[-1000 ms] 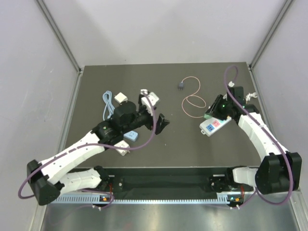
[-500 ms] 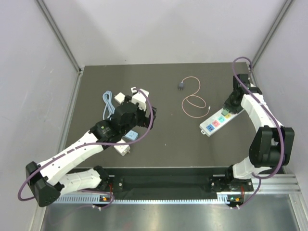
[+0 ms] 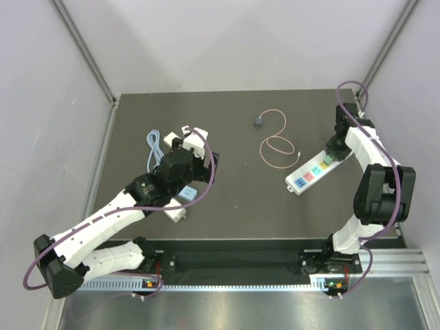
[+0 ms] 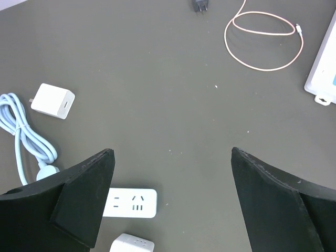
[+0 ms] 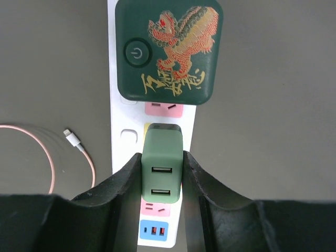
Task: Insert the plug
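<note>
Left gripper (image 4: 170, 151): spread wide, nothing held.
Right gripper (image 5: 161, 164): clamped on green 2-port USB charger (image 5: 161, 184) above white power strip (image 5: 116, 115).
Plug (image 4: 199, 5): in right gripper, over strip — pink cable (image 4: 262, 69) looped.

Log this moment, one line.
left gripper open, empty | right gripper shut on green charger above power strip | plug held in right gripper

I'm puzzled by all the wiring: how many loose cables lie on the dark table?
2: a thin pink looping cable right of centre, and a bundled light-blue cable at far left. More could be hidden.
</note>
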Available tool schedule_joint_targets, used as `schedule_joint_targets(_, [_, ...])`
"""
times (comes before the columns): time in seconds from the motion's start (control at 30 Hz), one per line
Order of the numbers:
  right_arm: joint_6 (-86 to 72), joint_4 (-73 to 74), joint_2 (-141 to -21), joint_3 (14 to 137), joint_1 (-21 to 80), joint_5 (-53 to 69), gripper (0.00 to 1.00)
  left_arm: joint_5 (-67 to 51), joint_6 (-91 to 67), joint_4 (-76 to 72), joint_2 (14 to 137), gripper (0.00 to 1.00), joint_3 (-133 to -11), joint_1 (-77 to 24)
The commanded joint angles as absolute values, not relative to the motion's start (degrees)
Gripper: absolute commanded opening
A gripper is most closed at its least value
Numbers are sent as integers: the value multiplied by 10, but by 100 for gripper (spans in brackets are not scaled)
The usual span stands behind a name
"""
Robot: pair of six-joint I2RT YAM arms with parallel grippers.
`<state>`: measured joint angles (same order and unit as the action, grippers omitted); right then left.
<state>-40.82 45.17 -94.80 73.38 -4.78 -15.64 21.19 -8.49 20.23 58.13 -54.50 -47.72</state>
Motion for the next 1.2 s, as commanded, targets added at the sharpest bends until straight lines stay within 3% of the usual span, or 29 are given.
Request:
schedule_joint_targets(0.0, [-431,441,-959,772,-54,-164,0,220,-84,184,564,96,-541,-478])
schedule_joint_targets(0.17, [-452,451,-968,766,-54,-123,0,228,-82,183,569,96,-542,-478])
schedule_joint_targets(0.8, [-478,507,-999,786,-54,-142,0,235,-84,192,572,96,-543,-478])
schedule_joint_targets(1.17, [-472,458,-1038,735,-55,-139,0,243,-83,191,569,96,-541,-478])
